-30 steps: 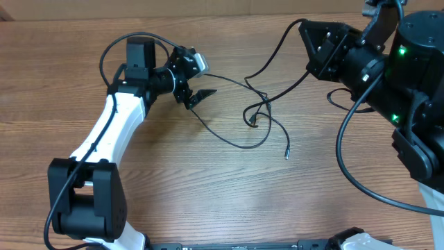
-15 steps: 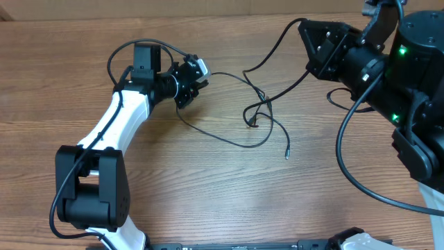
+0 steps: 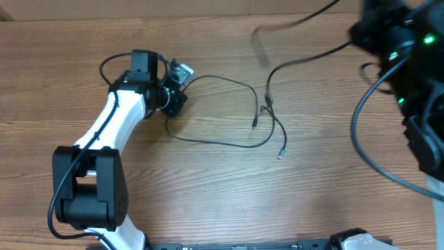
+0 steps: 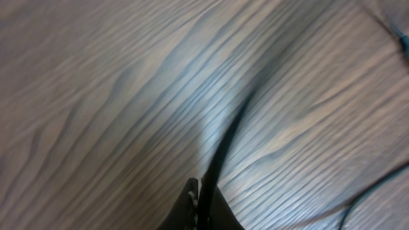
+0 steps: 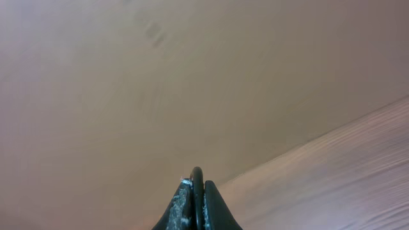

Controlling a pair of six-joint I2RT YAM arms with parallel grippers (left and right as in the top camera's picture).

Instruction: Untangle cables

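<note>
The cables [image 3: 229, 145] lie just right of centre in the overhead frame. A thin black loop runs out from the left jaws, a long shallow arc sags below it, and only the arc reaches a small crossing in the middle. Two plug ends [image 3: 254, 125] hang free below that crossing, the lower one [image 3: 280, 154] a little apart. From the crossing another strand climbs towards the upper right and goes blurred near the top edge. The left jaws are pinched narrow on a cord [image 4: 227, 140], which leaves them and runs away across the grain. The right jaws are likewise pressed close, with a thin dark cord [image 5: 197, 182] nipped between them. This looks like a pull from two ends: the left arm [image 3: 114, 121] stays low at the upper left as an anchor, while the right arm [image 3: 409, 62] sits high at the upper right, probably so the strands draw out through the crossing. I judge the knot not yet freed, since the lines overlap there. The surface [image 3: 208, 194] is brown wood-grain laminate, with nothing else on it that I can see. Beyond its far edge runs a pale tan strip [image 3: 139, 7], and the right wrist view shows mostly the same flat tan, too blurred to name.
</note>
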